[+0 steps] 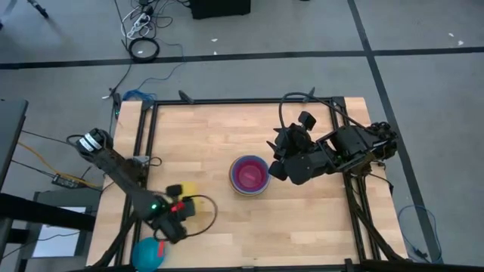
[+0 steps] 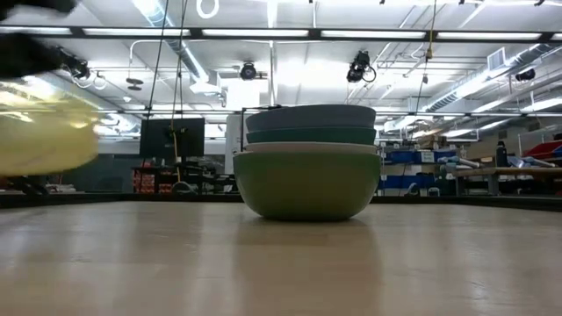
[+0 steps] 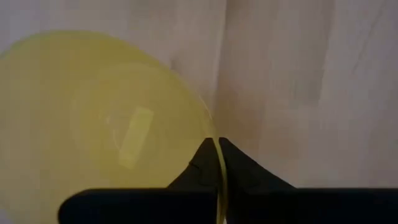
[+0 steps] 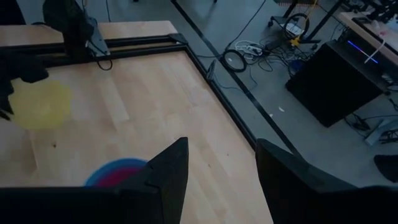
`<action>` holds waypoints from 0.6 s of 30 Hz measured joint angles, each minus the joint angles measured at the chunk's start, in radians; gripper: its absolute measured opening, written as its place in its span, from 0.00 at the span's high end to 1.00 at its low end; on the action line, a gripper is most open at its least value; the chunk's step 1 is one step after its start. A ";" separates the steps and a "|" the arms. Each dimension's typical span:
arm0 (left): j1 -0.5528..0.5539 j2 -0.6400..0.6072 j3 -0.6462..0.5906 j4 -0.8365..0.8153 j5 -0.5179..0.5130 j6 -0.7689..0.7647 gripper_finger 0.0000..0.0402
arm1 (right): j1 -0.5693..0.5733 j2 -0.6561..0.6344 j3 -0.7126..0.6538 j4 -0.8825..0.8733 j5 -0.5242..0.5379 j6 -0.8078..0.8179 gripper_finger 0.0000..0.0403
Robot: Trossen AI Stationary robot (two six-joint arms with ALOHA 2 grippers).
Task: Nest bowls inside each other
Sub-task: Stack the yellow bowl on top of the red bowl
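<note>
A stack of nested bowls [image 1: 249, 175] stands mid-table, magenta inside a blue rim from above. In the low view the stack [image 2: 306, 162] rests on its pale green bottom bowl, with white, teal and blue rims above. My left gripper [image 1: 181, 200] is shut on a yellow bowl [image 1: 189, 189] near the table's front left; the yellow bowl [image 2: 39, 136] shows blurred there. A cyan bowl [image 1: 149, 253] sits at the near left corner, partly under the left arm. My right gripper [image 1: 280, 170] hovers open just right of the stack, holding nothing. My left gripper pinches the yellow bowl's rim [image 3: 219, 163], one finger inside the bowl and one outside. The fingers [image 3: 199, 168] come from above, slanting down. In the low view the bowl's underside sits above the tabletop line, so the bowl is lifted clear, mouth up.
The wooden tabletop [image 1: 212, 136] lies bare between the yellow bowl and the stack and along the far side. A black frame rail [image 1: 242, 102] borders the table. Cables lie on the floor [image 1: 144, 49] beyond the far edge.
</note>
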 joint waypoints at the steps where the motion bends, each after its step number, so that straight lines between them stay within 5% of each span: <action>1: 0.027 0.000 0.032 0.003 -0.042 0.073 0.99 | 0.000 0.000 0.000 0.000 0.000 0.000 0.57; 8: 0.202 -0.001 0.192 0.084 -0.162 0.583 0.99 | 0.003 0.000 0.000 -0.003 0.000 0.006 0.57; 12: 0.332 0.009 0.177 0.285 -0.035 0.847 1.00 | 0.003 0.000 0.000 -0.003 0.000 0.005 0.57; 18: 0.483 0.047 0.165 0.419 0.096 1.020 1.00 | 0.016 0.000 0.000 -0.003 0.001 0.001 0.57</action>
